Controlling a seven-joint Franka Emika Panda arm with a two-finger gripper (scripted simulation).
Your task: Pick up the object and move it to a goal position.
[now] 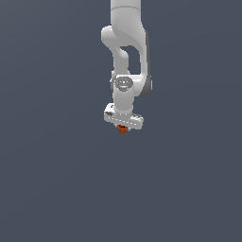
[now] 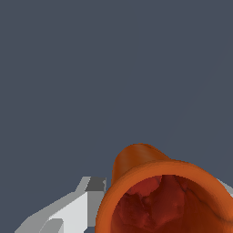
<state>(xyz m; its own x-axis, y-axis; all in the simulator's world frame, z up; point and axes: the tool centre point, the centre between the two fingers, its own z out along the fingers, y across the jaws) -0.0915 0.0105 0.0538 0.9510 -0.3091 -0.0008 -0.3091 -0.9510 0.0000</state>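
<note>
Exterior view: the white arm hangs straight down from the top edge of the frame, wrist pointing down, and ends in the gripper a little above the centre of the picture. The orange-red cup sits directly under the gripper body, touching it, and only its lower part shows below the white housing. It is much smaller than the gripper. The backdrop is a flat dark blue-grey field on every side; no table edge, wall or other item shows, so the open room around the arm looks unbroken to the exterior view's left, to its right and below. Wrist view: the cup fills a large part of the picture, its wide flared rim turned toward the camera, its darker red, rough inside visible, and the narrower closed end pointing away. One white and grey finger lies right against the cup's outer wall; a sliver of pale finger shows at the opposite side of the rim. The jaws stand closed against the cup from both sides, gripping it. The cup is cut off by the frame edge.
</note>
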